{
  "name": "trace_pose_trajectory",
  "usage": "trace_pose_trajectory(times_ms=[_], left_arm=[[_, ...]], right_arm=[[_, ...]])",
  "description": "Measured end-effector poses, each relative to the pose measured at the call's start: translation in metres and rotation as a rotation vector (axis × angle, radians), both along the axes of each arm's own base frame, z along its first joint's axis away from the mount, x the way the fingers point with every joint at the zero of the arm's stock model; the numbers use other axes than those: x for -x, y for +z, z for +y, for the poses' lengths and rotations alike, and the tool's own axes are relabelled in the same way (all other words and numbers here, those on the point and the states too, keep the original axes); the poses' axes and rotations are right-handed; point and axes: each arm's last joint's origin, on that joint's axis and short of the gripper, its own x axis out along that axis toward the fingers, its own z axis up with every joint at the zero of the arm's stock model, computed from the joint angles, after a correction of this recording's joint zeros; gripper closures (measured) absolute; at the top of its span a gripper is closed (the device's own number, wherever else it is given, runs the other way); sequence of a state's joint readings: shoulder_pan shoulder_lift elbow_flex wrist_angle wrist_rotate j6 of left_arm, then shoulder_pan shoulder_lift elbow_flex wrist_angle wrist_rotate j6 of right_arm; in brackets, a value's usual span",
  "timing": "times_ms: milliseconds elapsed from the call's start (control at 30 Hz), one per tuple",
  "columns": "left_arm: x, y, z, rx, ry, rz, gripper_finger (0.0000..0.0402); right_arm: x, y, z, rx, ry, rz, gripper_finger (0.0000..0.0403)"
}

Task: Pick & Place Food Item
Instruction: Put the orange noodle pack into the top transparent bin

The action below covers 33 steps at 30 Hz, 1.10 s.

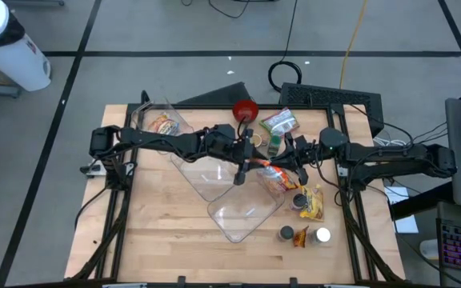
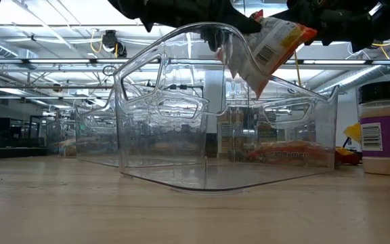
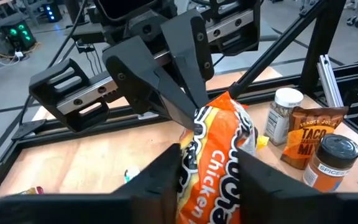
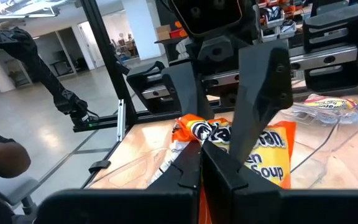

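Both claws meet above the middle of the table [image 1: 166,232], over a clear bin [image 2: 208,163]. The right claw [image 4: 202,163] is clamped shut on the top edge of an orange soup packet [image 4: 272,149], which hangs in the air. The left claw [image 3: 207,177] sits spread around the same packet, fingers [image 3: 163,180] on either side, not pinching it. Spice jars [image 3: 284,115] and a taco mix pouch [image 3: 312,134] stand nearby on the table.

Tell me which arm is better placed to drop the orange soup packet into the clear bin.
Left, probably: the right gripper is pinched on the soup packet above the clear bin, while the left gripper is open around it, ready to take it.
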State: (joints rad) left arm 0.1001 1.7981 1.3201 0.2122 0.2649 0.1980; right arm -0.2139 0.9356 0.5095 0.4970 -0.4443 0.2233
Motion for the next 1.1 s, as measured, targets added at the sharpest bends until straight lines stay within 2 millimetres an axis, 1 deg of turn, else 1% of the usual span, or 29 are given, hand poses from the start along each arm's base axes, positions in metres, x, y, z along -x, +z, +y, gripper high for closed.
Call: trace_pose_trajectory(times_ms=[100,200,300,367,433,533,600,667,767,867,933,1100], left_arm=[[0.0,0.0,0.0,-0.006,-0.004,0.001,0.0333],[0.001,0.001,0.0,-0.011,0.001,-0.001,0.036],[0.004,0.006,0.0,-0.022,0.003,-0.002,0.0371],[0.011,0.013,0.001,-0.025,0.005,0.013,0.0372],[0.019,0.025,0.002,-0.033,0.029,0.005,0.0372],[0.035,0.041,0.005,-0.058,0.127,0.038,0.0371],[0.047,0.05,0.008,-0.085,0.212,0.063,0.0372],[0.059,0.058,0.01,-0.114,0.301,0.104,0.0376],[0.077,0.066,0.014,-0.116,0.4,0.154,0.0383],[0.094,0.064,0.022,-0.079,0.451,0.186,0.0383],[0.11,0.056,0.03,-0.061,0.522,0.228,0.0383],[0.152,0.039,0.052,-0.018,0.816,0.236,0.0387]], right_arm=[[0.0,0.0,-0.001,0.001,-0.027,-0.003,0.0399],[0.0,0.002,-0.001,0.027,-0.052,-0.019,0.0377],[0.002,0.005,-0.001,0.057,-0.06,-0.047,0.0339],[0.004,0.008,-0.001,0.062,-0.061,-0.065,0.031],[0.007,0.012,-0.001,0.068,-0.064,-0.094,0.0282],[0.012,0.017,0.0,0.081,-0.064,-0.123,0.0246],[0.016,0.02,0.001,0.087,-0.062,-0.138,0.0229],[0.02,0.024,0.001,0.096,-0.068,-0.164,0.0219],[0.026,0.028,0.0,0.104,-0.088,-0.177,0.0214],[0.032,0.029,-0.003,0.104,-0.135,-0.163,0.0217],[0.035,0.028,-0.004,0.107,-0.162,-0.147,0.0222],[0.038,0.025,-0.005,0.099,-0.172,-0.105,0.0231]])
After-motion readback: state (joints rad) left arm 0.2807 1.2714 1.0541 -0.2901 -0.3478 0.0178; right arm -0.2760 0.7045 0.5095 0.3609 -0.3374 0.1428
